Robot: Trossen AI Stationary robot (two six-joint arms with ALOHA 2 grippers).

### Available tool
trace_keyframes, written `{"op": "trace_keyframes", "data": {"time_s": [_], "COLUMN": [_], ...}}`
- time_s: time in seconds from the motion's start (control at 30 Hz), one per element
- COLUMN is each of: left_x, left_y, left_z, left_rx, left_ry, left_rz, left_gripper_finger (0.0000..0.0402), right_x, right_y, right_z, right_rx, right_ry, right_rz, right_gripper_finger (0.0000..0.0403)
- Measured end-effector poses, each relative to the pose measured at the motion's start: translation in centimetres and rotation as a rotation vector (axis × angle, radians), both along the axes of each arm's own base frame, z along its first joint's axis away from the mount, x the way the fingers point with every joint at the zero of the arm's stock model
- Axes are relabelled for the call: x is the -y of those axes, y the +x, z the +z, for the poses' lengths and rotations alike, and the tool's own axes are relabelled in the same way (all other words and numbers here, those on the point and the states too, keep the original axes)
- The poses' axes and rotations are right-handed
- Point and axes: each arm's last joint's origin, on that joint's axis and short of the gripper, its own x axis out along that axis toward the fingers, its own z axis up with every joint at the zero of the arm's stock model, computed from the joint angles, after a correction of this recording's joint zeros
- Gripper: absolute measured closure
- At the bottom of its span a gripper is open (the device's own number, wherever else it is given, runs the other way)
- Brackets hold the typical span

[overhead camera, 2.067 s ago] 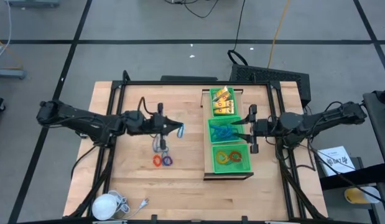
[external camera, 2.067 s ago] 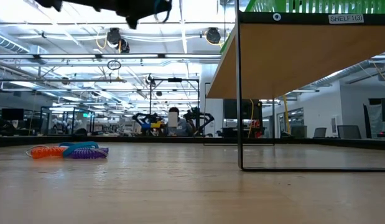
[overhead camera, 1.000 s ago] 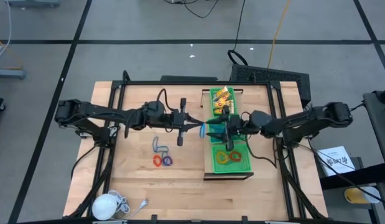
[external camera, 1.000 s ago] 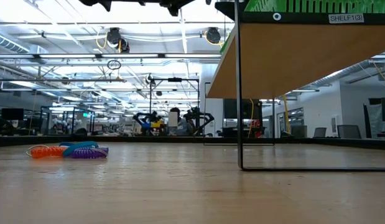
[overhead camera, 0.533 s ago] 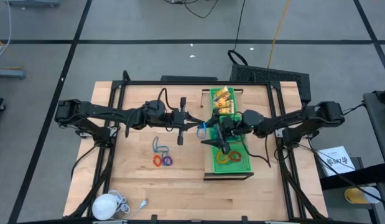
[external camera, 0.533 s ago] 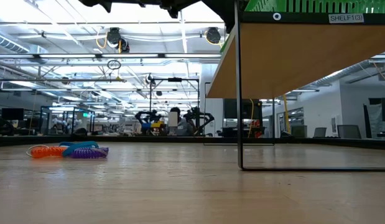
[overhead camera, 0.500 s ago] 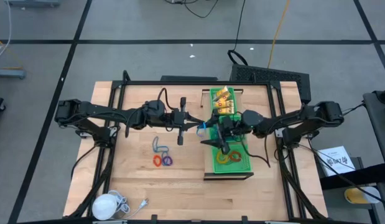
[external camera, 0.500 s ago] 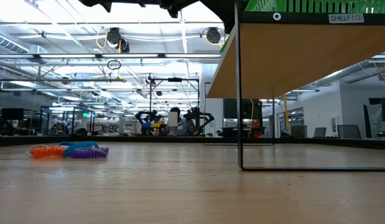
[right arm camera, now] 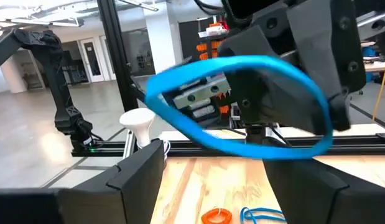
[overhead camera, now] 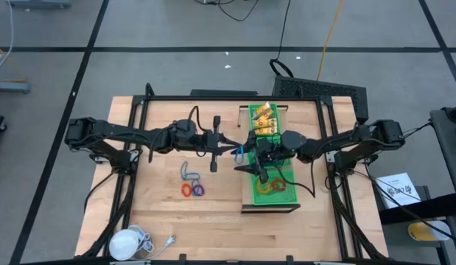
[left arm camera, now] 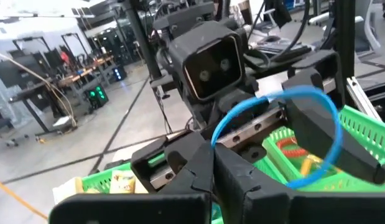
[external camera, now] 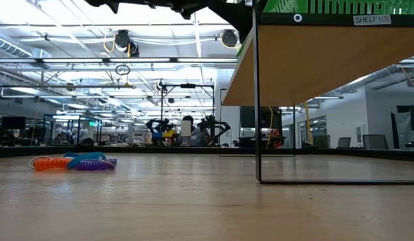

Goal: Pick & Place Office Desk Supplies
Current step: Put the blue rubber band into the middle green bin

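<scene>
1. High view: the left pincer (overhead camera: 229,152) and the right pincer (overhead camera: 250,158) meet nose to nose just beside the green tray (overhead camera: 284,196), which sits on a raised shelf. A blue ring (overhead camera: 239,153) shows between them. The tray's far compartment holds yellow packets (overhead camera: 264,118) and its near compartment holds rings; the middle one is hidden under the right arm. On the worktop (overhead camera: 161,213), a red ring (overhead camera: 186,190) and a purple ring (overhead camera: 199,190) lie touching, with a blue loop (overhead camera: 188,173) just beside them. A white round object (overhead camera: 126,243) with a cord rests at the near corner.

2. Low view: an orange ring (external camera: 49,163), a blue piece (external camera: 86,157) and a purple one (external camera: 96,164) lie in a heap on the worktop, well apart from the shelf leg (external camera: 257,100). Dark arm parts cross the upper edge.

3. Left wrist view: the left pincer is closed on the blue ring (left arm camera: 285,134), which hangs between the open fingers of the right pincer.

4. Right wrist view: the right pincer's fingers (right arm camera: 139,171) stand spread apart, with the blue ring (right arm camera: 242,102) hanging between them, not yet gripped.

5. Judgement: this looks like a hand-over under way. Much is already sorted; this ring and the worktop pieces remain.
</scene>
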Motion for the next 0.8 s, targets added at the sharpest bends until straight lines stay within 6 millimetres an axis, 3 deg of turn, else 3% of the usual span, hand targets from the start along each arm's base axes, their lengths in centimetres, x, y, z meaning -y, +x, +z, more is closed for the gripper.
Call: {"op": "trace_keyframes", "data": {"time_s": [0.8], "left_x": [2.2], "left_y": [-0.9], "left_z": [1.4], "left_rx": [0.07], "left_ry": [0.171], "left_rz": [0.005], "left_gripper_finger": [0.0393], "right_x": [0.3], "right_y": [-0.4], "right_z": [1.0], "right_rx": [0.054], "right_ry": [0.016], "right_rz": [-0.01], "right_gripper_finger": [0.0142]}}
